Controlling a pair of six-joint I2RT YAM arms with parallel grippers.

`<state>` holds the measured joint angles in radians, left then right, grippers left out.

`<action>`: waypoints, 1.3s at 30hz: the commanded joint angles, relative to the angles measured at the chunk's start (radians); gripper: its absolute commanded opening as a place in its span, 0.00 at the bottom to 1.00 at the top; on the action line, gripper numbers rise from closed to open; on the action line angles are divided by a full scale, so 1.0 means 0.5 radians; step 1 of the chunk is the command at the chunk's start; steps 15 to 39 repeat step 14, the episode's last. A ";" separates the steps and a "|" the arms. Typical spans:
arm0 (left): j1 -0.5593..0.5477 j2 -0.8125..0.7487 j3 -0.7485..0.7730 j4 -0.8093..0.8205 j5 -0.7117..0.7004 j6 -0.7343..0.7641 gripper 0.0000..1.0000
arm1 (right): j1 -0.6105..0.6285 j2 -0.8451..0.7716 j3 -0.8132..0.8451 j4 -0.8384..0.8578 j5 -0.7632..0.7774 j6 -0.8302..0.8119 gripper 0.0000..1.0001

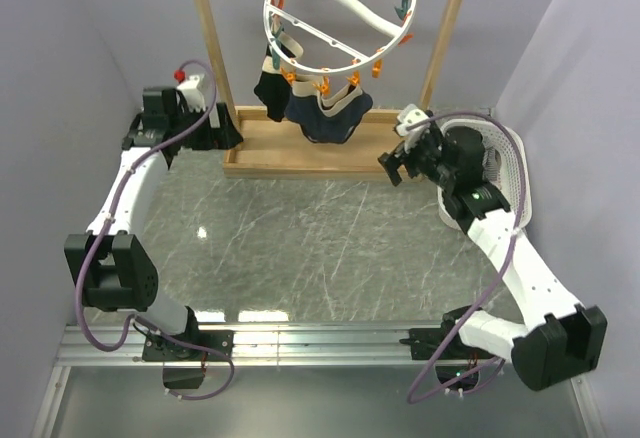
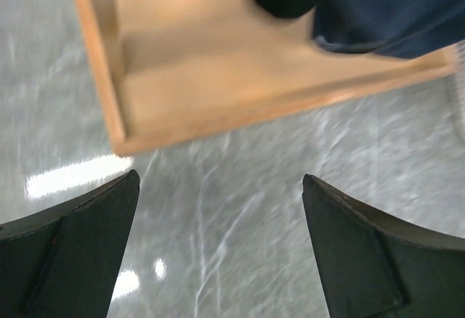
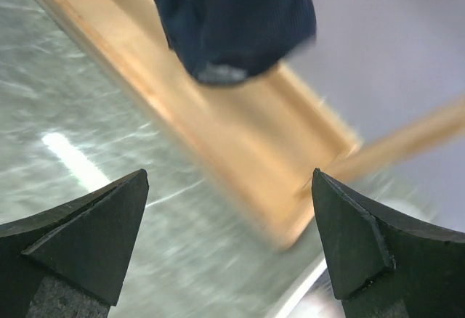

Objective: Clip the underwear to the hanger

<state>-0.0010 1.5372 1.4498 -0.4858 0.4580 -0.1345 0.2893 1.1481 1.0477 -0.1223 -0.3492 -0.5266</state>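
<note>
The underwear, dark navy with a beige waistband, hangs from orange clips on the white ring hanger, above the wooden rack's base. It shows at the top right of the left wrist view and at the top of the right wrist view. My left gripper is open and empty, by the base's left end. My right gripper is open and empty by the base's right end. Neither touches the underwear.
A smaller black garment hangs left of the underwear. The wooden rack frame and its tray-like base stand at the back of the marble table. A white basket sits behind the right arm.
</note>
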 commanded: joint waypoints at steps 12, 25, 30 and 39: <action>0.051 -0.463 -0.712 0.238 -0.263 0.094 0.99 | -0.303 -0.556 -0.702 0.039 0.072 0.970 1.00; 0.054 -0.558 -0.749 0.257 -0.238 0.091 1.00 | -0.327 -0.618 -0.727 0.042 0.085 0.989 1.00; 0.054 -0.558 -0.749 0.257 -0.238 0.091 1.00 | -0.327 -0.618 -0.727 0.042 0.085 0.989 1.00; 0.054 -0.558 -0.749 0.257 -0.238 0.091 1.00 | -0.327 -0.618 -0.727 0.042 0.085 0.989 1.00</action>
